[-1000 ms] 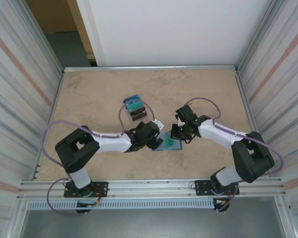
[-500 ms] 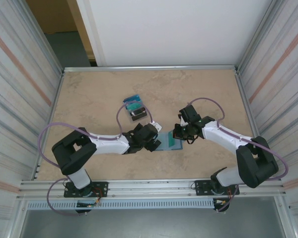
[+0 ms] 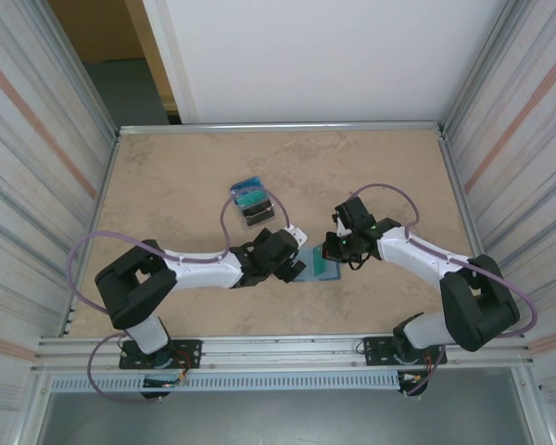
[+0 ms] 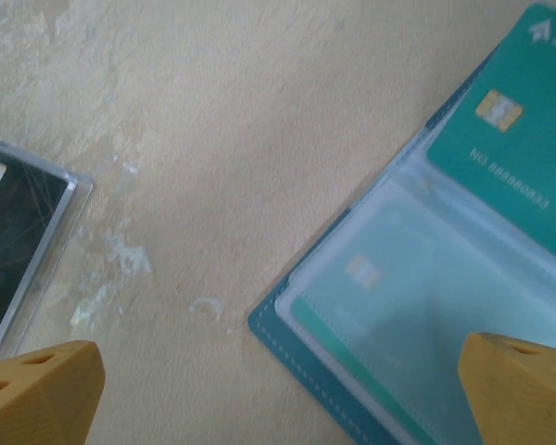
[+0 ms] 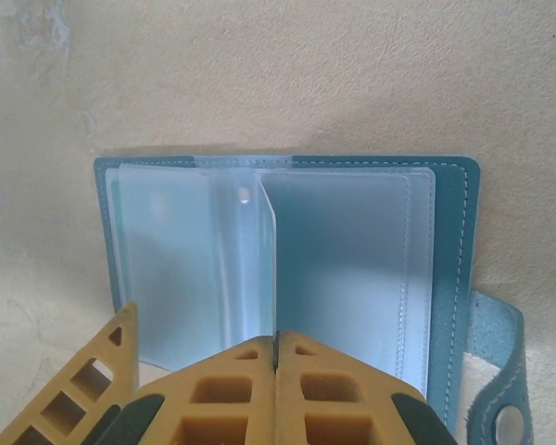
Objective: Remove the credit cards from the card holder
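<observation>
Left gripper (image 4: 280, 387): released wide, low over the table (image 4: 259, 139); a corner of the card holder (image 4: 389, 306) lies between its fingertips.
Card holder: open flat, mid-table, teal card (image 4: 505, 139) in one panel.
Right gripper (image 5: 276, 366): clenched on the holder's clear pocket leaf.
Change: holder unmoved since a second ago; left elbow drifted outward.

Bright, even light from above, soft faint shadows, top view sharp; wrist close-ups slightly hazy
</observation>
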Motion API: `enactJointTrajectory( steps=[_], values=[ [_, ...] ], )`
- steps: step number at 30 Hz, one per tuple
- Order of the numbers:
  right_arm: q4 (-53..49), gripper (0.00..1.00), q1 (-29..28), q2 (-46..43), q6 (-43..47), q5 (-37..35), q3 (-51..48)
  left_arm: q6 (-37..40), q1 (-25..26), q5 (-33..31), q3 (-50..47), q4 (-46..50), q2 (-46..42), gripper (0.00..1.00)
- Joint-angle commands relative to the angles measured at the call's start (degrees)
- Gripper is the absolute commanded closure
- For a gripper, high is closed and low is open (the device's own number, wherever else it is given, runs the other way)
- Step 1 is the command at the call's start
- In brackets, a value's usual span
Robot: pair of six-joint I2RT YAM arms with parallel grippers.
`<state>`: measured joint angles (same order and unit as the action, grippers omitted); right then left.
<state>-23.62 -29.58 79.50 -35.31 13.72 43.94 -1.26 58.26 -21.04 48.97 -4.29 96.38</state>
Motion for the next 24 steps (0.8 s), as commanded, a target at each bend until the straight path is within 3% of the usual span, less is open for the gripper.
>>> enactJointTrajectory(
  steps=[1,8,24],
  values=[
    [0.26,0.94,-0.02,1.05,0.15,0.63,-0.24,0.82,0.36,0.05,2.4,-1.55,2.4,0.01],
    [-0.11,0.87,-1.12,3.01,0.18,-0.38,1.17,-0.1,0.36,-0.2,2.63,0.02,3.5,0.01],
    [5.35,0.85,-2.32,5.31,-0.78,4.11,1.39,-2.26,0.37,-0.09,0.99,0.91,3.87,0.01]
  ],
)
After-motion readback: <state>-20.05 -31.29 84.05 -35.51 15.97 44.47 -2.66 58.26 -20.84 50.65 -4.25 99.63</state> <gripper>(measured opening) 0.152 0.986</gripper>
